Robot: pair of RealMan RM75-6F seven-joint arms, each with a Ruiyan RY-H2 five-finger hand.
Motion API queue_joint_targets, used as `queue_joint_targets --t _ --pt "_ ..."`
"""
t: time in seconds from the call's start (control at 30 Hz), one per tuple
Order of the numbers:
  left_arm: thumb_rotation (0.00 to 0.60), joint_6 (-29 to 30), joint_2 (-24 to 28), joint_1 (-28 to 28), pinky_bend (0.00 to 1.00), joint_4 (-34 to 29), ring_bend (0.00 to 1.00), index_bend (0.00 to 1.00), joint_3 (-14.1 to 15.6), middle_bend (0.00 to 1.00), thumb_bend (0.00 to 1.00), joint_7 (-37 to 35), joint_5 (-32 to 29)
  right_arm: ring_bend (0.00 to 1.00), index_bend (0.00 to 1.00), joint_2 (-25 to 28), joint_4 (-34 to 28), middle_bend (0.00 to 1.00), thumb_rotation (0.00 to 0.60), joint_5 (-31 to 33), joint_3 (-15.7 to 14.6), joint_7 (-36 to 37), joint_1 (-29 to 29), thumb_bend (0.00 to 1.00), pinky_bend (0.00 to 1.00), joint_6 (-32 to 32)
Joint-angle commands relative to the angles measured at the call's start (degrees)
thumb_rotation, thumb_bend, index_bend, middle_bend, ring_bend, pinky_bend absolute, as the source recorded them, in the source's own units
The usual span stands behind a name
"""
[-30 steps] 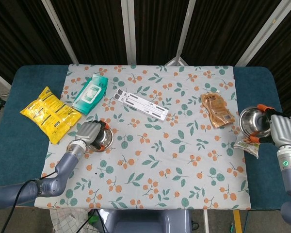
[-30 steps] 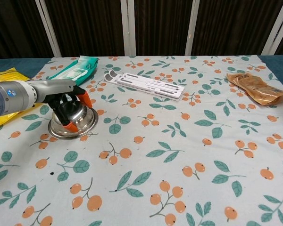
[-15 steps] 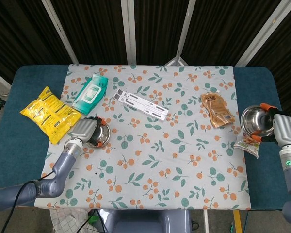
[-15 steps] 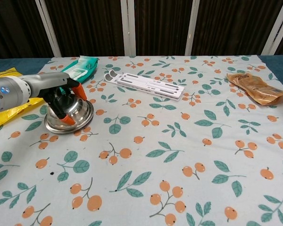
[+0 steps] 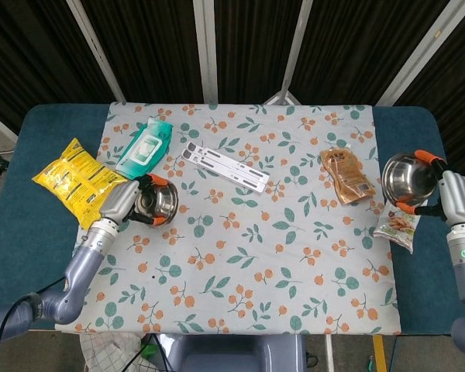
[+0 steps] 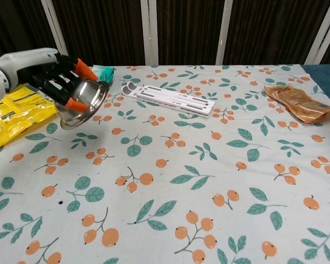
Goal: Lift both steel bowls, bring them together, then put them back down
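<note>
Two steel bowls: left hand (image 6: 52, 74) grips left bowl (image 6: 82, 103), tilted, airborne; right hand (image 5: 457, 198) apparently grasps right bowl (image 5: 407, 178).

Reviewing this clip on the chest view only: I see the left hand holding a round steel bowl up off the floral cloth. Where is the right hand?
Observer: The head view shows the right hand gripping the second round steel bowl, past the right edge of the floral cloth.
Operator: Anything near it?
Observer: A small printed snack packet lies on the blue table, right by that bowl.
Operator: Is the bowl level?
Observer: No, it appears tilted, its opening turned toward the table's middle.
</note>
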Motion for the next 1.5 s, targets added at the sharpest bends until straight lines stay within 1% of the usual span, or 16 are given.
queue_joint_targets --t 0.03,0.13,0.2,0.3,0.4,0.53,0.63,0.7,0.83,1.0,1.2,1.5 --pt "0.6 4.31 3.57 6.46 0.38 -2.31 0.29 0.44 -4.1 0.3 0.02 -28.63 11.5 0.37 0.41 -1.18 1.6 0.31 0.6 -5.31 2.97 15.75 0.48 0.13 0.2 -4.77" --pt "0.6 5.35 3.78 7.66 0.38 -1.17 0.29 0.44 -4.75 0.3 0.02 -39.35 14.24 0.37 0.42 -1.73 2.64 0.31 0.6 -9.28 4.52 27.35 0.56 0.13 0.2 -6.83" --pt "0.6 5.79 4.02 8.11 0.38 -0.55 0.29 0.44 -4.85 0.3 0.02 -46.59 16.41 0.37 0.42 -2.38 3.92 0.31 0.6 -12.23 5.01 33.42 0.74 0.13 0.2 -7.16" --pt "0.6 7.16 3.75 8.71 0.38 -0.12 0.28 0.45 -5.68 0.3 0.02 -55.85 17.85 0.37 0.42 -3.37 4.66 0.31 0.6 -14.43 5.54 40.12 1.22 0.13 0.2 -7.58" --pt "0.6 8.79 2.61 8.88 0.38 1.53 0.26 0.45 -6.4 0.3 0.02 -63.02 18.95 0.37 0.42 -3.63 4.09 0.3 0.6 -16.27 6.17 48.45 1.77 0.13 0.2 -8.91" --pt "0.6 11.1 -0.51 8.32 0.38 4.02 0.26 0.45 -6.86 0.29 0.02 -65.94 19.79 0.37 0.43 -4.03 2.82 0.31 0.6 -18.62 6.57 58.52 2.69 0.13 0.2 -10.76" --pt "0.6 12.1 -3.17 7.4 0.38 5.85 0.25 0.45 -6.54 0.29 0.02 -66.24 20.71 0.37 0.43 -4.42 2.45 0.31 0.6 -21.17 6.07 63.67 3.57 0.13 0.2 -11.56" --pt "0.6 12.51 -4.8 6.76 0.38 6.89 0.24 0.45 -6.24 0.28 0.02 -65.62 21.19 0.37 0.43 -4.74 1.99 0.31 0.6 -22.46 5.65 65.66 4.23 0.13 0.2 -11.89" --pt "0.6 13.37 -8.59 5.27 0.37 8.91 0.24 0.45 -5.47 0.28 0.02 -63.02 22.17 0.37 0.43 -5.77 0.77 0.31 0.6 -24.57 4.59 67.41 5.95 0.13 0.2 -12.4" --pt "0.6 14.1 -11.14 4.18 0.37 10.35 0.24 0.45 -5.07 0.28 0.02 -60.6 22.61 0.37 0.43 -7.34 0.23 0.31 0.6 -23.83 3.98 64.92 7.77 0.13 0.2 -12.7" --pt "0.6 14.99 -12.69 3.43 0.37 10.56 0.24 0.45 -4.87 0.28 0.02 -58.49 22.96 0.37 0.43 -9.44 -1.12 0.31 0.6 -21.48 3.5 60.48 9.72 0.13 0.2 -13.42" --pt "0.6 17.0 -16.92 1.85 0.37 11.64 0.24 0.45 -4.61 0.28 0.02 -53.03 23.63 0.37 0.43 -14.01 -5.88 0.31 0.6 -16.59 2.8 51.81 13.43 0.13 0.2 -15.45"
